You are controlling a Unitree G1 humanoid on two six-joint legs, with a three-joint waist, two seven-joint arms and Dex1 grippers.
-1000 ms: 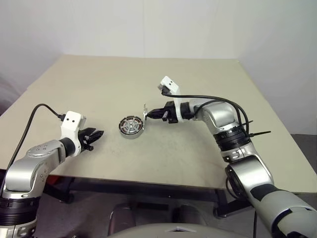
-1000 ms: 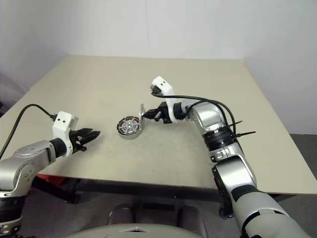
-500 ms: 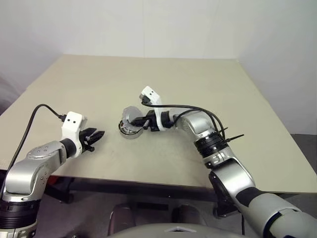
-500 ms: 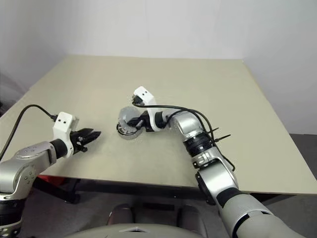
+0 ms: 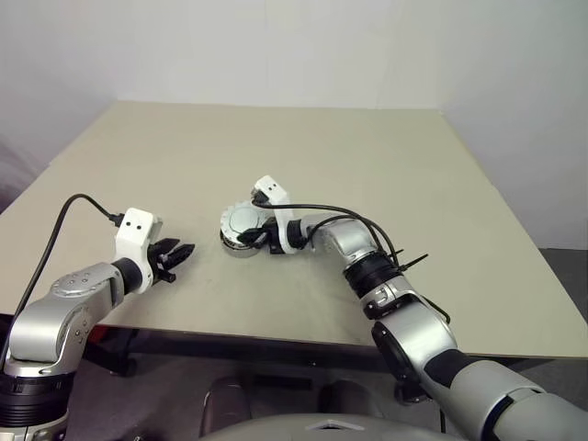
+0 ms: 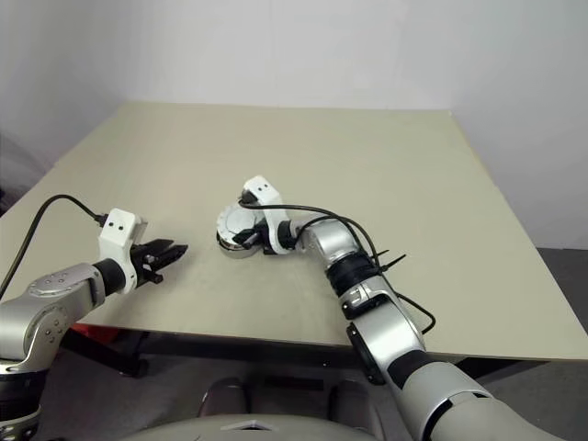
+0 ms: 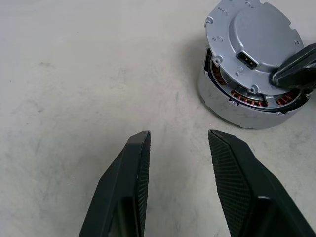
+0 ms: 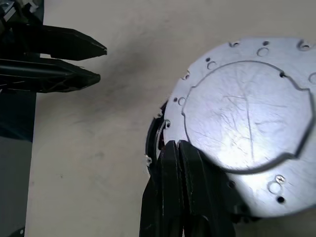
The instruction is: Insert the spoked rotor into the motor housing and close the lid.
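Observation:
The motor housing [image 5: 241, 248] stands on the table a little left of centre; copper windings show in its side [image 7: 247, 96]. On top of it lies the lid [image 7: 256, 37], a round silver plate with a notched raised centre, slightly tilted. My right gripper [image 5: 260, 239] reaches in from the right and is shut on the lid's rim [image 8: 173, 145]. The spoked rotor is hidden under the lid. My left gripper [image 7: 178, 140] hovers low over the table to the left of the housing, open and holding nothing.
The beige table [image 5: 367, 165] spreads wide behind and to the right of the housing. Its front edge [image 5: 276, 338] runs close below both arms. A black cable [image 5: 55, 230] trails from the left wrist.
My right gripper has swung left and down with the lid, from upright beside the housing to lying on top of it. The left gripper has stayed put.

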